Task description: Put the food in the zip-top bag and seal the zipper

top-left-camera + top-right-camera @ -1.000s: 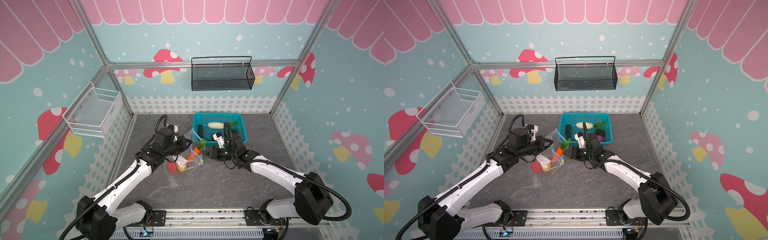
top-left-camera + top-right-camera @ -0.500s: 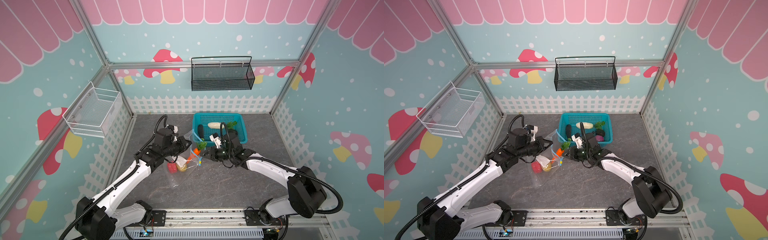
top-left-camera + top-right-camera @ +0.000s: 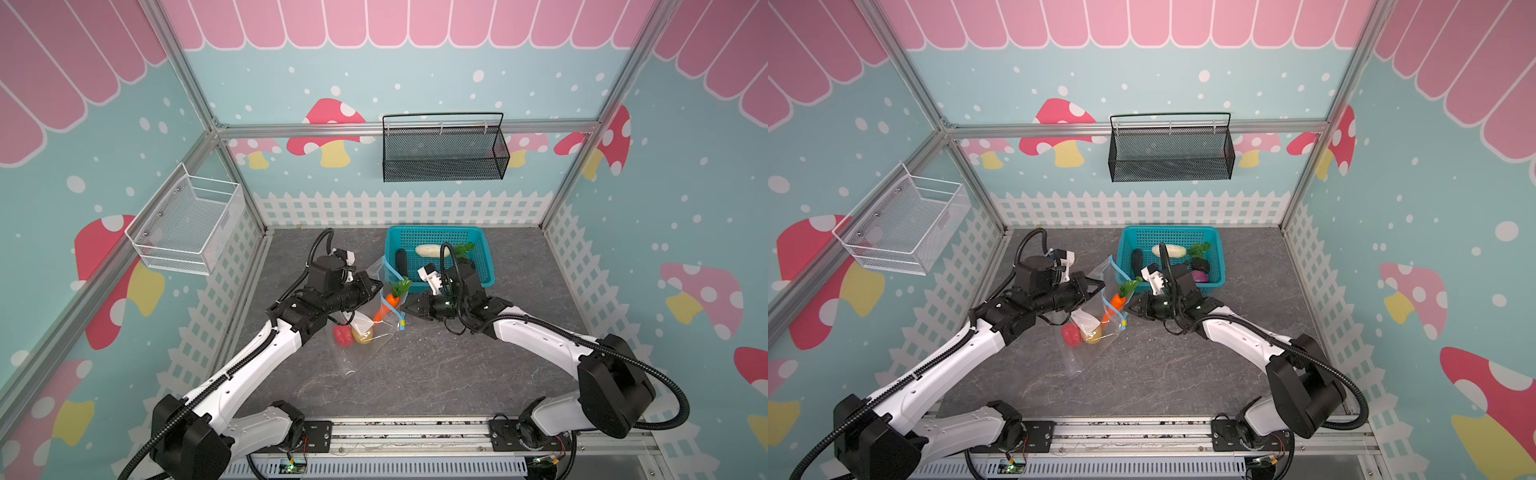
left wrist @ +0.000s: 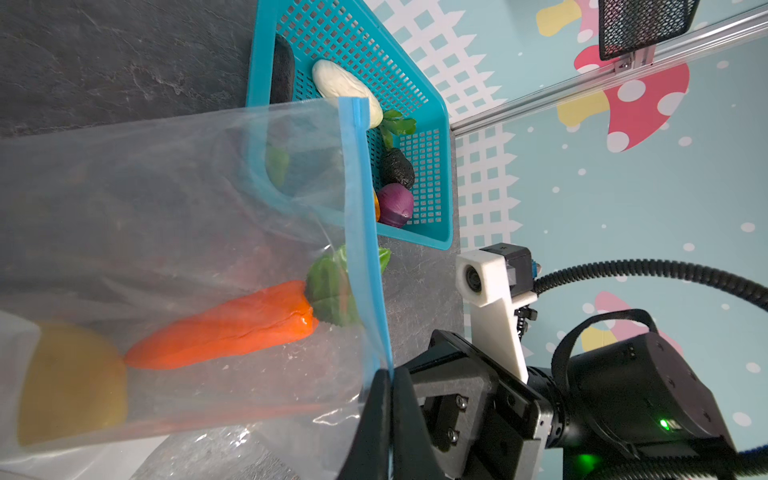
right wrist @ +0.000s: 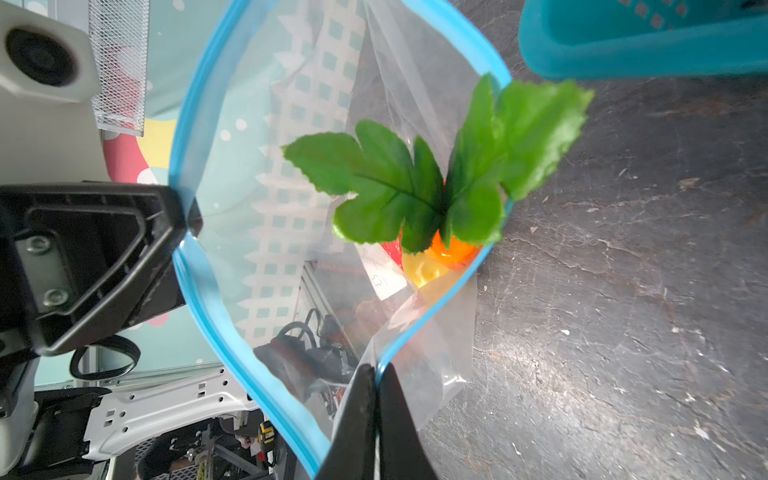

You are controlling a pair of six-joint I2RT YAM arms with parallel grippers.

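Observation:
The clear zip-top bag hangs between my two grippers with its mouth held open. Inside lie an orange carrot, a yellow potato and a red piece. The carrot's green leaves reach the mouth. My left gripper is shut on one side of the blue zipper. Shut on the opposite side of the zipper is my right gripper. More food stays in the teal basket: white radish, dark eggplant, purple onion.
The teal basket stands just behind the bag and the right gripper. A black mesh basket hangs on the back wall and a white wire basket on the left wall. Grey tabletop lies in front of the bag.
My right gripper has moved left to the bag's mouth and shut on the zipper strip. The left gripper has kept its hold on the other side.

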